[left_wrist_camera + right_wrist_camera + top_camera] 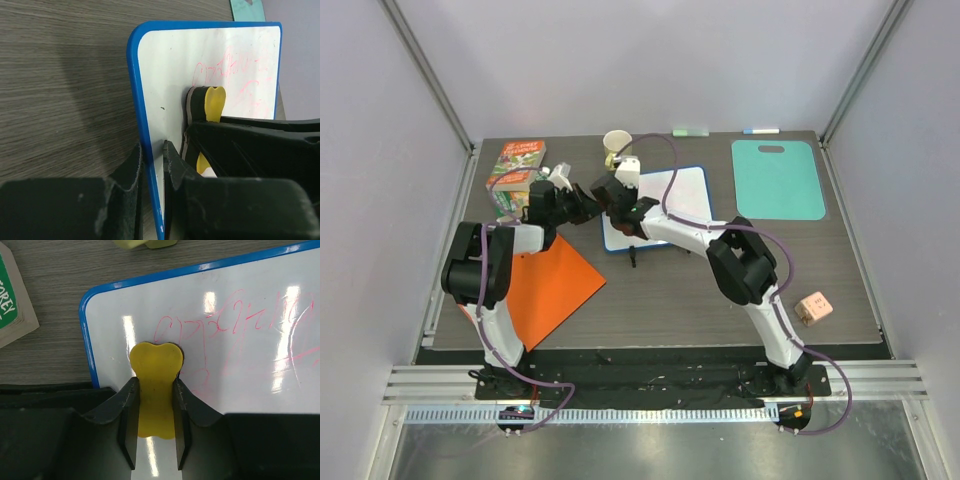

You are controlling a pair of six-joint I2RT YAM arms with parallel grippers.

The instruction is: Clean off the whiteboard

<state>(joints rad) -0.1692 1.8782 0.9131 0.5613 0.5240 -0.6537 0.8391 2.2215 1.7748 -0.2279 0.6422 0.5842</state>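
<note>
The glossy white, blue-framed whiteboard (692,190), lying centrally on the dark wooden table (720,290), is being clamped at its left edge by the left gripper (152,150). A yellow, black-backed eraser pad (155,365) is being pinched against it by the right gripper (155,390). Faint red scribbles (240,320) are lying just rightward, their far end being cut off.

Bright, even light falls from overhead. Vertical glare streaks cross the glossy whiteboard (240,355) in the right wrist view. In the left wrist view it casts a soft shadow across the tabletop (55,100).
</note>
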